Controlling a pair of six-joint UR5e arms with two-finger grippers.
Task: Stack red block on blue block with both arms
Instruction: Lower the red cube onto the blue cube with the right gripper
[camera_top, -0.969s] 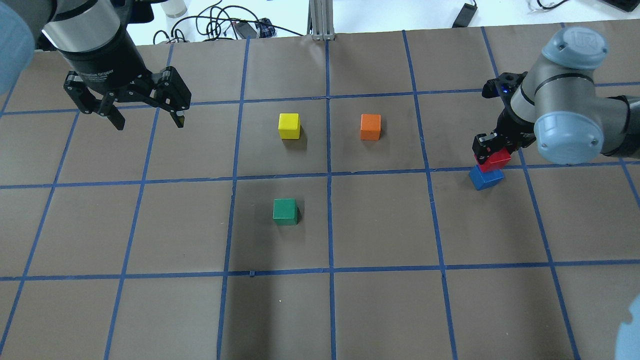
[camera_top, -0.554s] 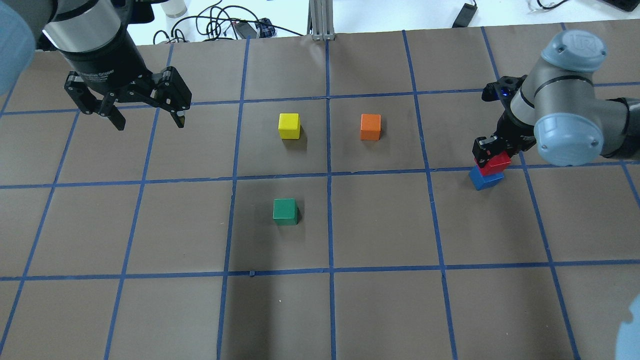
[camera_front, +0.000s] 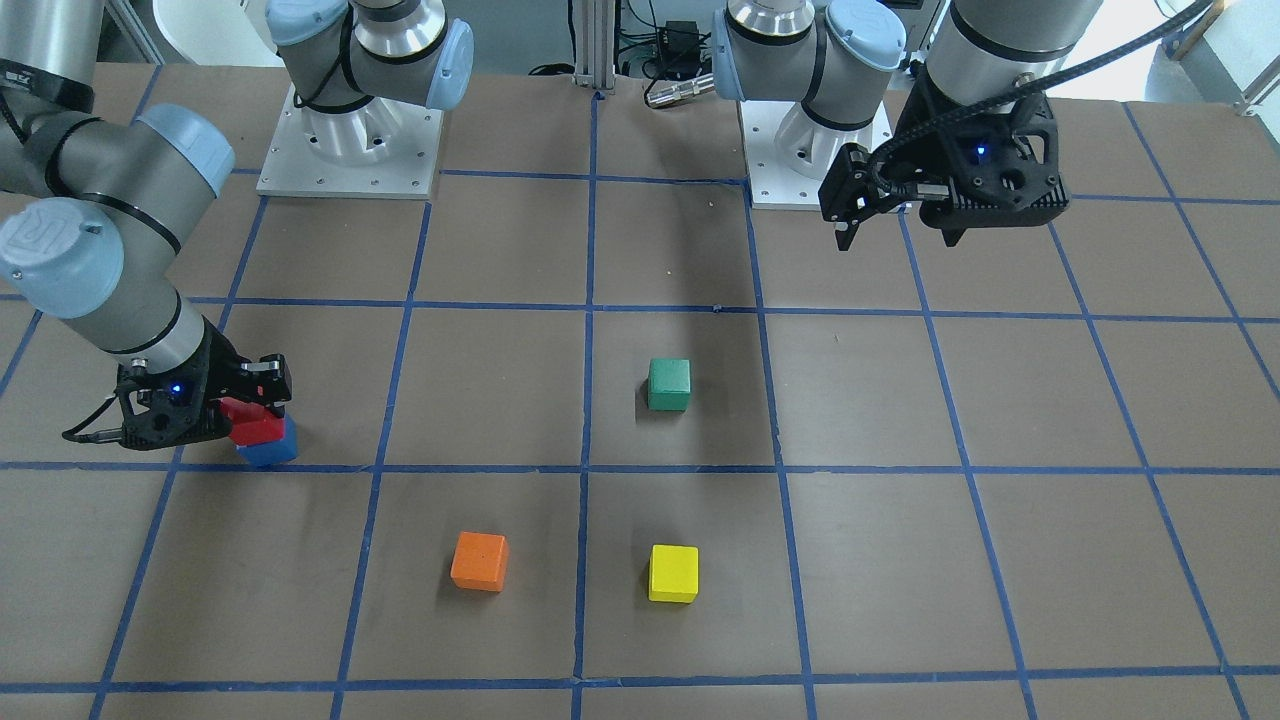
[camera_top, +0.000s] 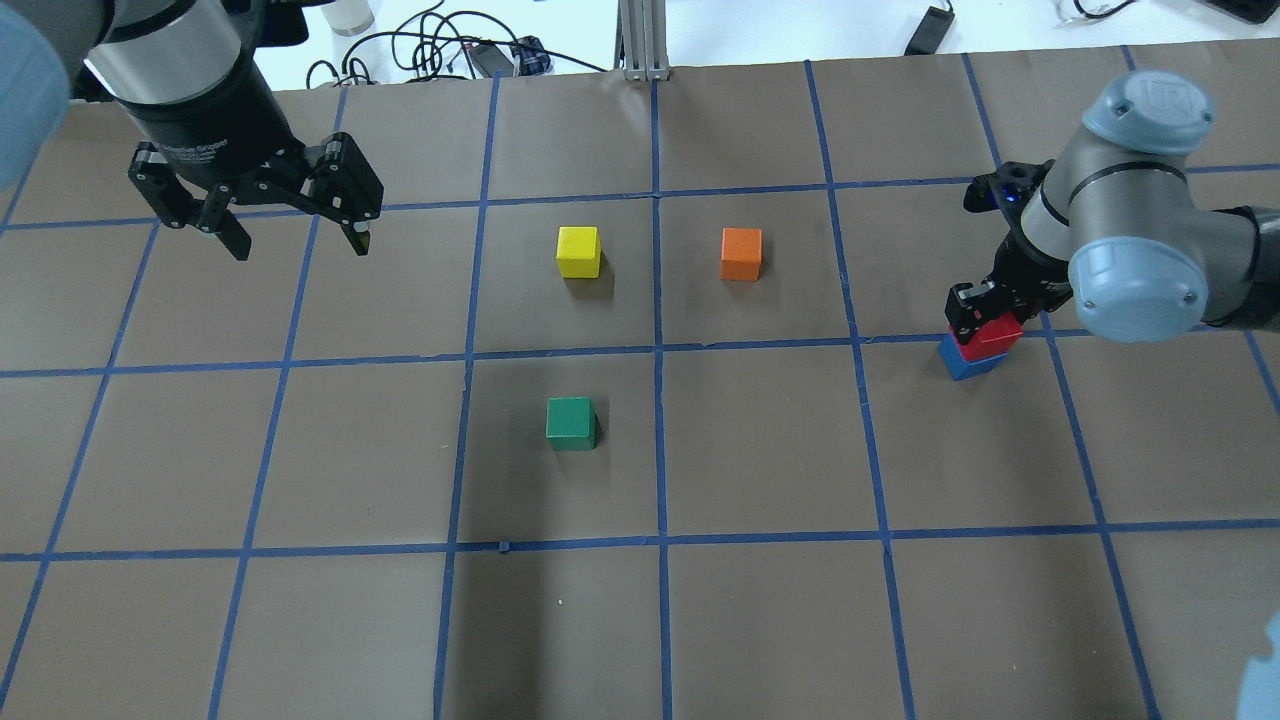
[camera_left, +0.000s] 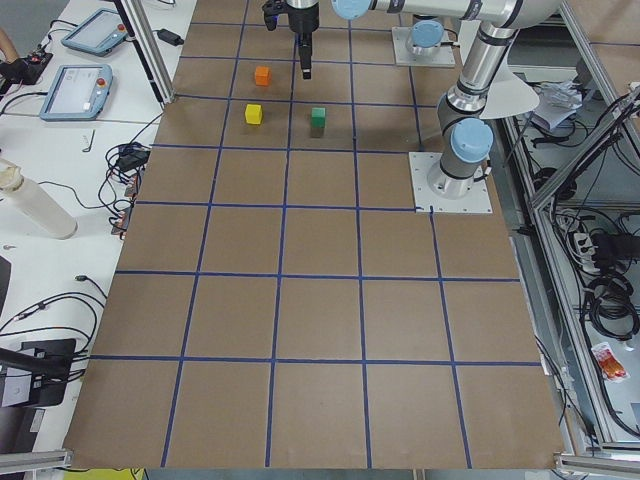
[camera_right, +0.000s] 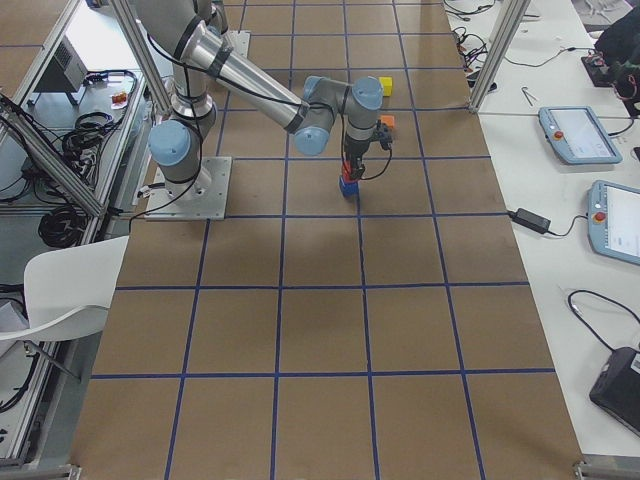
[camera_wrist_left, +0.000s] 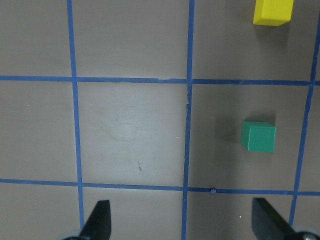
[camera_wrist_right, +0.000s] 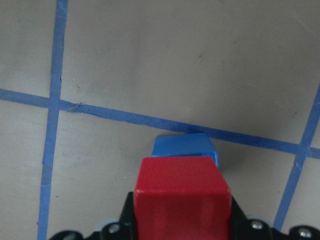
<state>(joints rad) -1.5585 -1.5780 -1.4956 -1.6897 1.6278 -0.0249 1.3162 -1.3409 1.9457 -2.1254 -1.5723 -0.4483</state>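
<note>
At the right of the overhead frame, our right gripper (camera_top: 985, 312) is clamped on the small matte red cube (camera_top: 998, 332). It holds the cube directly over the small matte blue cube (camera_top: 962, 362), touching or nearly so. We judge the stack almost made: release and retreat remain. Our left gripper (camera_top: 300, 245) hangs open and empty at upper left.

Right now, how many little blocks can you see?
5. Yellow block and orange block sit side by side, green block nearer the robot, red block in the right gripper over the blue block.
</note>
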